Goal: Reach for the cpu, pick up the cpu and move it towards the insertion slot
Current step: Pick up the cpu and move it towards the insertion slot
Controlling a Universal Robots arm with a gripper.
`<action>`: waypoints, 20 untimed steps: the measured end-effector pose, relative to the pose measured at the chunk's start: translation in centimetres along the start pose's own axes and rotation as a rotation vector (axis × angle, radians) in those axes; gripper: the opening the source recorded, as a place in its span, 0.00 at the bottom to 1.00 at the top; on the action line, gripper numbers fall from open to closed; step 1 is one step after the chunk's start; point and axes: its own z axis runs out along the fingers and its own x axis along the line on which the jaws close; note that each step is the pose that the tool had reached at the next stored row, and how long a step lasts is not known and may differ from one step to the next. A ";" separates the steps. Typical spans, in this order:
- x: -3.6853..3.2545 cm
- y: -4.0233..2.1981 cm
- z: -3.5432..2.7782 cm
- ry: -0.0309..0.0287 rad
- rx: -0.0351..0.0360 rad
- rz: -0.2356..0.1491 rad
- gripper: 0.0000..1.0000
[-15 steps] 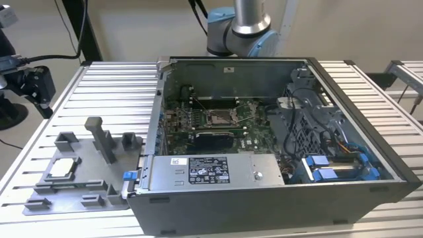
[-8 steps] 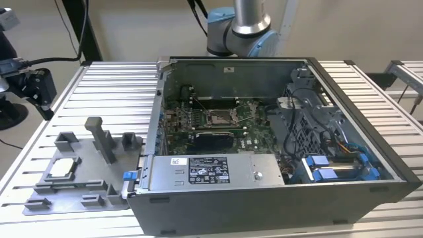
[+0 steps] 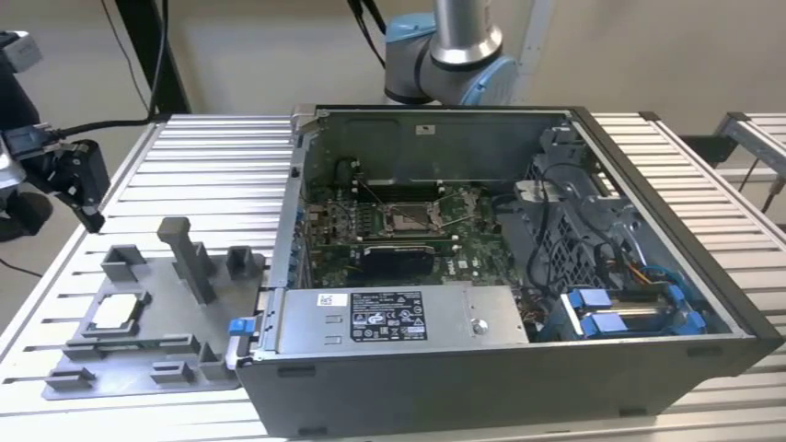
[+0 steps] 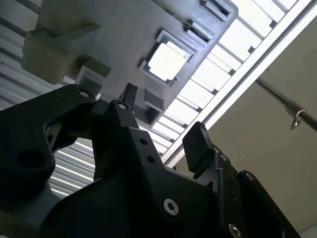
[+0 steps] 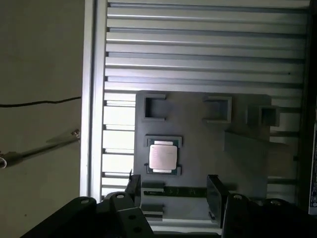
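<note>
Reach step: tool (image 5: 173, 191) spread and empty, hovering apparently well above the cpu (image 5: 163, 156), which sits seated in the grey fixture (image 5: 198, 148). A grasp probably calls for squaring the tool over the chip's edges.

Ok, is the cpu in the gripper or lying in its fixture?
In the fixture. The cpu lies flat in the grey fixture's recess; the gripper hangs open, apart from it, holding nothing.

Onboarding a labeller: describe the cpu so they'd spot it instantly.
At the exterior view's left of the case lies a grey plate. The cpu sits in a framed pocket on it: a flat silvery square among dull grey blocks.
</note>
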 end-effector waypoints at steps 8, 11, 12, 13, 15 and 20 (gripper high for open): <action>0.05 -0.05 1.28 -0.0012 0.0000 0.000 1.00; 0.05 -0.06 1.67 -0.0012 0.0000 0.000 1.00; 0.06 -0.07 1.79 -0.0012 0.0000 0.000 1.00; 0.06 -0.07 1.92 -0.0012 0.0000 0.000 1.00; 0.07 -0.08 2.15 -0.0011 0.0001 0.000 1.00; 0.08 -0.10 2.69 -0.0011 0.0001 0.000 1.00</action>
